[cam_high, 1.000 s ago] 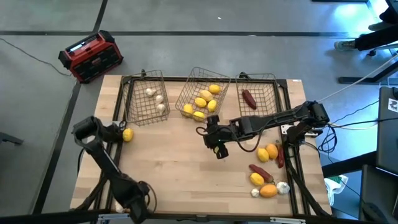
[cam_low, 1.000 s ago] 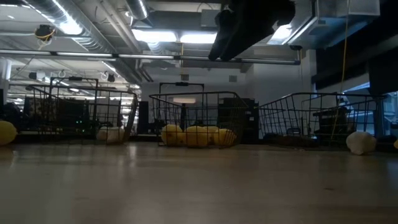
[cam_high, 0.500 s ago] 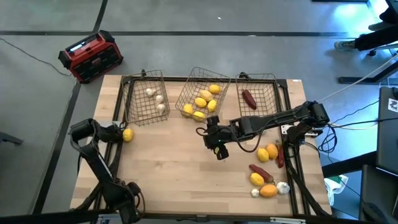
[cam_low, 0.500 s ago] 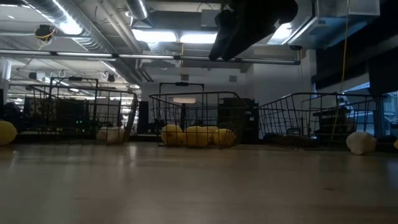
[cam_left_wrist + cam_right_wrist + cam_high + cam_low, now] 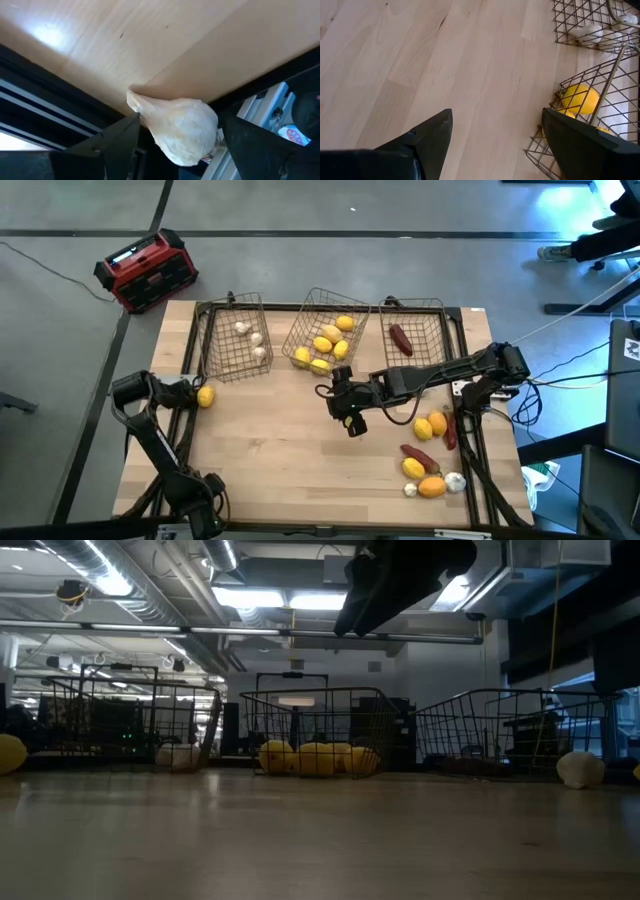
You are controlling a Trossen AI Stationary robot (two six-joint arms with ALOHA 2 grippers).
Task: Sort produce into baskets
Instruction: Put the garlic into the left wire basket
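Note:
My left gripper (image 5: 183,393) is at the table's near left corner, pointing steeply down, much nearer than a loose yellow lemon (image 5: 205,395). In the left wrist view a white bulb (image 5: 182,132) with a pointed stem fills the gap between its open fingers, over the table's edge and the dark frame. My right gripper (image 5: 350,420) hovers open and empty above the middle of the table. Three wire baskets stand along the far edge: the left basket (image 5: 235,340) holds white bulbs, the middle basket (image 5: 325,335) lemons, the right basket (image 5: 415,335) a dark red piece. My left gripper has one finger (image 5: 122,142) on either side of the white bulb, coming from above. The bulb's sides lie right against the fingertips, but I cannot tell whether they touch it or whether it is lifted.
A loose pile of lemons, orange pieces, dark red pieces and white bulbs (image 5: 430,455) lies at the near right of the table. A red-and-black box (image 5: 147,270) sits on the floor beyond the far left corner. Bare wood lies between the grippers.
My left arm has swung a little toward the table's left edge and sunk lower, its gripper staying at the near left corner. The right arm has kept still.

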